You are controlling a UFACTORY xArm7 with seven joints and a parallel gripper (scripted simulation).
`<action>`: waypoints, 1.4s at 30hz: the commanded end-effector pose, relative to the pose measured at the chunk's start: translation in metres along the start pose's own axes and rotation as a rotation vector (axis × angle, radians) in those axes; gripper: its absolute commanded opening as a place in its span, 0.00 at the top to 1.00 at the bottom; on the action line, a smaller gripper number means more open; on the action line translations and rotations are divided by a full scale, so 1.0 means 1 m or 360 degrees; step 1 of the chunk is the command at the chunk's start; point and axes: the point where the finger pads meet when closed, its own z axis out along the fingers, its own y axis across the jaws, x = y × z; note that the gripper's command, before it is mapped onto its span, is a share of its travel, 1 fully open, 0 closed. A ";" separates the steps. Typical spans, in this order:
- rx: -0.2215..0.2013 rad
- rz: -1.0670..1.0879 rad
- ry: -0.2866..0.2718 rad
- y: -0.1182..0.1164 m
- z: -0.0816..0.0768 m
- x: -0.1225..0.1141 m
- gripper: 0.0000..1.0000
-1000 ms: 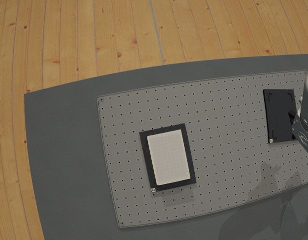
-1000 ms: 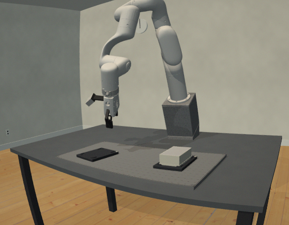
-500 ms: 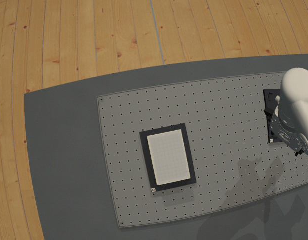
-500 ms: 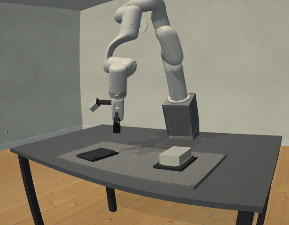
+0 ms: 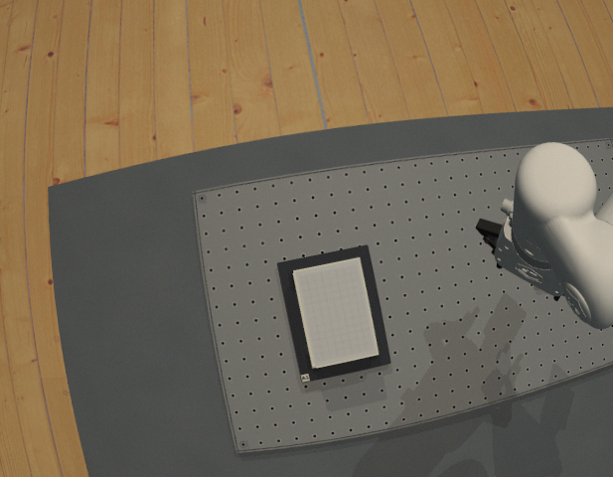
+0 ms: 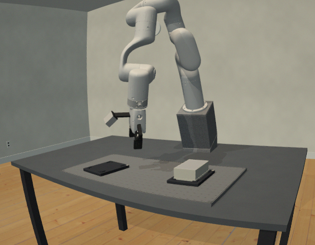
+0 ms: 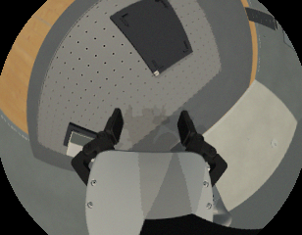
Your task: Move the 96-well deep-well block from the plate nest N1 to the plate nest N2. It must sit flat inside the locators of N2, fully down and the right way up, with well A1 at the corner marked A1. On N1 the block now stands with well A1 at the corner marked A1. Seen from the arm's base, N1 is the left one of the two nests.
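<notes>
Exterior view: the black two-fingered claw (image 6: 137, 141) hangs point-down from the white jointed arm (image 6: 137, 87), spread wide with nothing between its fingers, well above the dark grey tabletop (image 6: 263, 168). A small grey box on a black bracket (image 6: 111, 118) juts sideways from the wrist. In the wrist view the two black fingers stand far apart, framing the grey perforated board (image 7: 79, 59) below, with the empty flat black plate nest N2 (image 7: 153, 31) lying ahead of them, black corner marks on its face and a tiny white tag at one corner, too small to read.

The pale, boxy 96-well deep-well block (image 6: 191, 168) sits upright on the black plate nest N1 (image 6: 178, 181), well apart from the claw. From the top its face shows a faint grid, and a small white label (image 5: 304, 378) marked "A1" sits at the nest's near corner. Both nests rest on the light grey board dotted with a regular pattern of holes.

The arm rises from a speckled grey block pedestal (image 6: 204, 131) at the tabletop's far side. The tabletop has dark legs (image 6: 33, 205) and stands on a knotty pine plank floor (image 5: 142, 77); plain matte walls (image 6: 257, 66) meet at a corner, with a pale skirting and a small wall socket (image 6: 7, 144) low down.
</notes>
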 end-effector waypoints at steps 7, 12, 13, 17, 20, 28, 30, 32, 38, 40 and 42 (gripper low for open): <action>0.0104 -0.0225 0.0037 -0.034 -0.008 -0.015 0.00; 0.0127 -0.0275 0.0044 -0.053 -0.013 -0.027 0.00; 0.0148 -0.0323 0.0051 -0.057 -0.014 -0.030 0.00; 0.0192 -0.0421 0.0065 -0.073 -0.018 -0.041 0.00; 0.0214 -0.0469 0.0071 -0.083 -0.022 -0.049 0.00; 0.0280 -0.0615 0.0091 -0.105 -0.029 -0.068 0.00; 0.0302 -0.0663 0.0097 -0.111 -0.031 -0.074 0.00; 0.0346 -0.0759 0.0109 -0.117 -0.034 -0.081 0.00; 0.0369 -0.0809 0.0116 -0.134 -0.041 -0.098 0.00; 0.0391 -0.0857 0.0122 -0.137 -0.042 -0.102 0.00; 0.0435 -0.0952 0.0134 -0.142 -0.045 -0.109 0.00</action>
